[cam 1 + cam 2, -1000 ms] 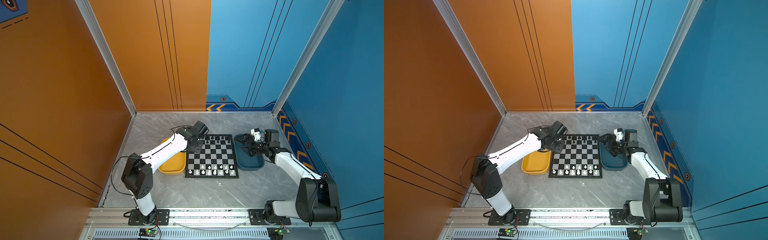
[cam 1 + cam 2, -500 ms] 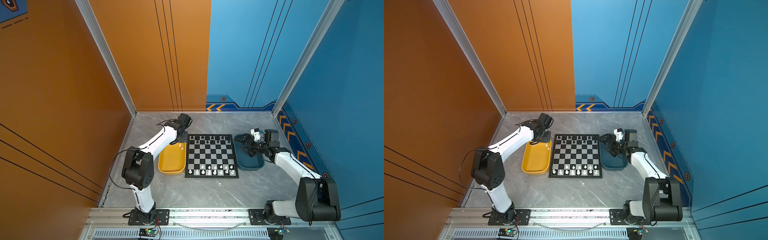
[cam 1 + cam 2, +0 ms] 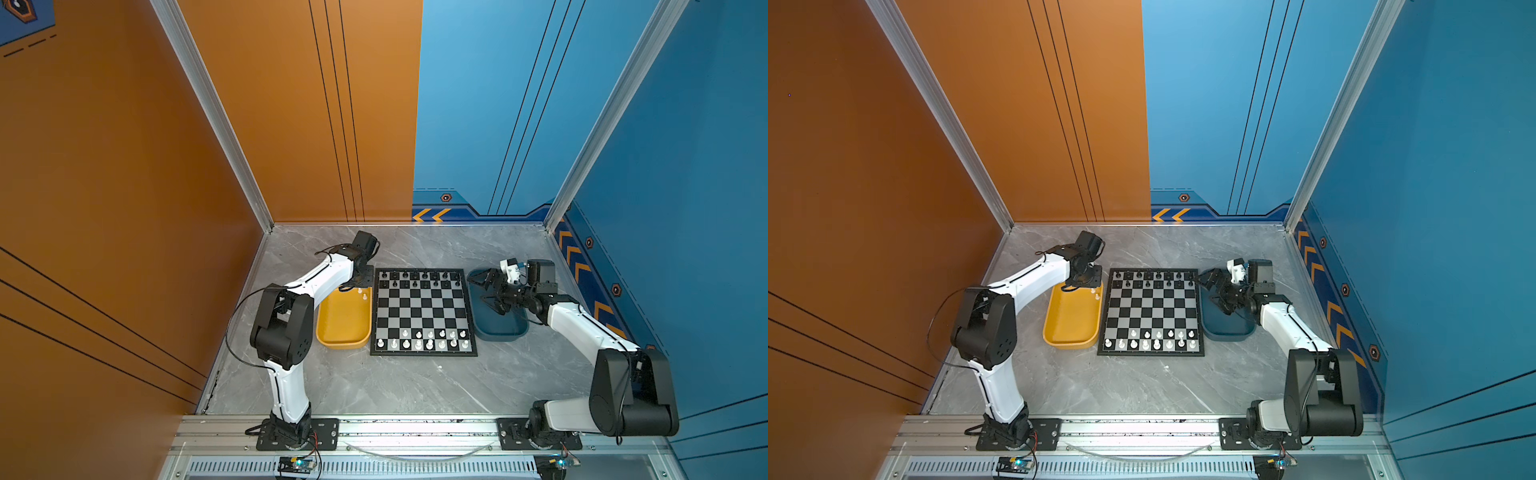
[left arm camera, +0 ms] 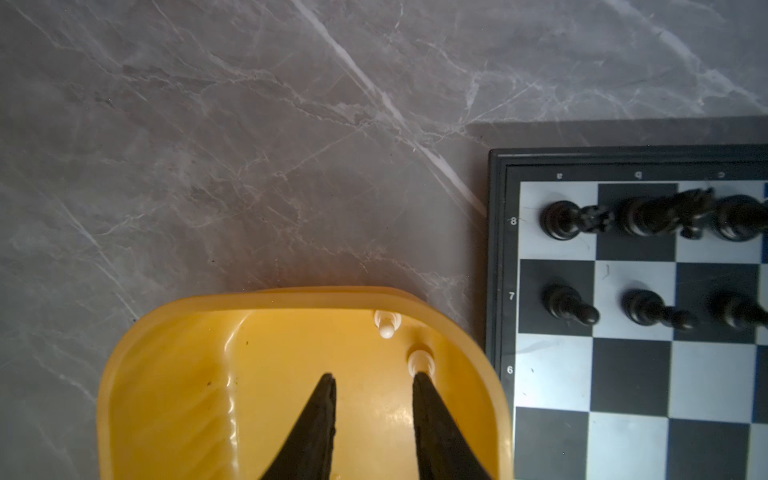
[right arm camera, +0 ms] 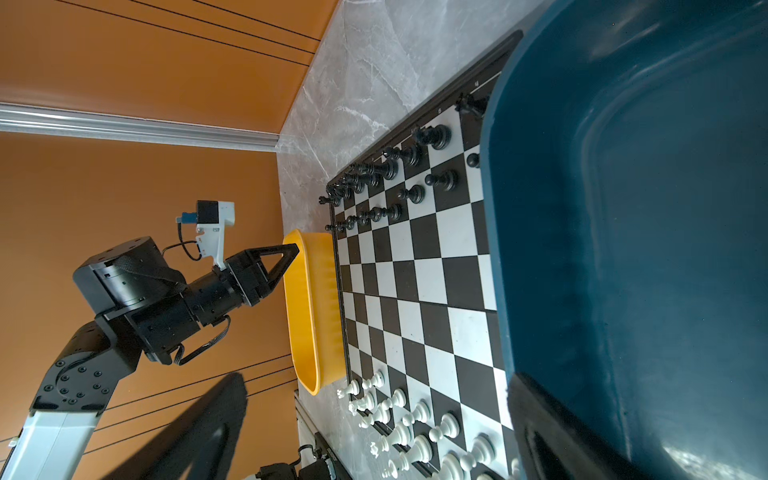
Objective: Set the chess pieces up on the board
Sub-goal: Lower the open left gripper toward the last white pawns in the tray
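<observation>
chess pieces: two white ones lying in the yellow tray's far right corner
left gripper, part open and empty, is held just left of them.

Your clearest room is the four middle rows of the board, centre of both top views. Black pieces crowd its upper two rows, white pieces its lower two. Bare desk lies below the board. The yellow tray is open save two white pawns at its upper right corner, one just beside a finger of the left gripper. The right gripper hangs over the blue tray.
</observation>
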You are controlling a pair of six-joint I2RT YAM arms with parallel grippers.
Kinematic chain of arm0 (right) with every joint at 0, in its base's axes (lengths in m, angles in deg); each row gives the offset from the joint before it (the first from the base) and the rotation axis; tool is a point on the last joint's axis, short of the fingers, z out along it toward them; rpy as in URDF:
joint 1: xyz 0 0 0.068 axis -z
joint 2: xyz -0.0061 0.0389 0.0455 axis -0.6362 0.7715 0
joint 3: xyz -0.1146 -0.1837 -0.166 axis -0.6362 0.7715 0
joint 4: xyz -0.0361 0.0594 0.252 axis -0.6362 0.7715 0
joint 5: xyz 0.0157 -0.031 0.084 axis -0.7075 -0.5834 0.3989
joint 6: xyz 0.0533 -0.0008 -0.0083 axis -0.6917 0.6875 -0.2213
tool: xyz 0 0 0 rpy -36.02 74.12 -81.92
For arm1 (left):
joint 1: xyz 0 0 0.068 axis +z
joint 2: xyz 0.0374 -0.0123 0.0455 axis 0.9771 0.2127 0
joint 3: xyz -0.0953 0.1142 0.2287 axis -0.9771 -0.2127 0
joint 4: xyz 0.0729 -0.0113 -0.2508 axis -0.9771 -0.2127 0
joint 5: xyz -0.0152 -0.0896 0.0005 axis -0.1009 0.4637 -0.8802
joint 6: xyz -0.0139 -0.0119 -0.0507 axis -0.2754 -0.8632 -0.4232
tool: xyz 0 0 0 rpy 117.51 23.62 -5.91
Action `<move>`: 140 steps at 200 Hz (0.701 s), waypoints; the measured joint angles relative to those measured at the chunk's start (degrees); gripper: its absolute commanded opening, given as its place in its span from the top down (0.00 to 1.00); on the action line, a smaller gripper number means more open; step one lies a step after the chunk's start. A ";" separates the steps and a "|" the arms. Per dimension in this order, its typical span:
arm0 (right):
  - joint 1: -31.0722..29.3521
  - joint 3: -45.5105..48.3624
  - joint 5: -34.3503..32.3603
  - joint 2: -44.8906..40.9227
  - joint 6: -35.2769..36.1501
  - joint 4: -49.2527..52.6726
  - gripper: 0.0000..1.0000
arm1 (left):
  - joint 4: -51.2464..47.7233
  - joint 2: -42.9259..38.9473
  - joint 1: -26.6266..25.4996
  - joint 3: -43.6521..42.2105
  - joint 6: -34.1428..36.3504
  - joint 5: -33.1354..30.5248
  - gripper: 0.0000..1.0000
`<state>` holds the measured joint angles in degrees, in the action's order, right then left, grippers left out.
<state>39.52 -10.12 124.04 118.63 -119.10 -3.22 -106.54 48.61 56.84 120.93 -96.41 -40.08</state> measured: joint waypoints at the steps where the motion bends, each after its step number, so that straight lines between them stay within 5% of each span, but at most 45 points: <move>1: 0.00 0.00 0.00 0.00 0.00 0.00 0.00 | 0.09 0.07 0.02 0.00 0.00 0.07 0.66; 140: 0.00 -0.02 -0.02 0.37 0.00 0.00 0.00 | 4.85 2.47 1.40 -2.60 -0.44 2.95 0.69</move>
<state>39.52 -10.14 124.02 119.00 -119.10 -3.22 -101.68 51.08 58.24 118.33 -96.85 -37.13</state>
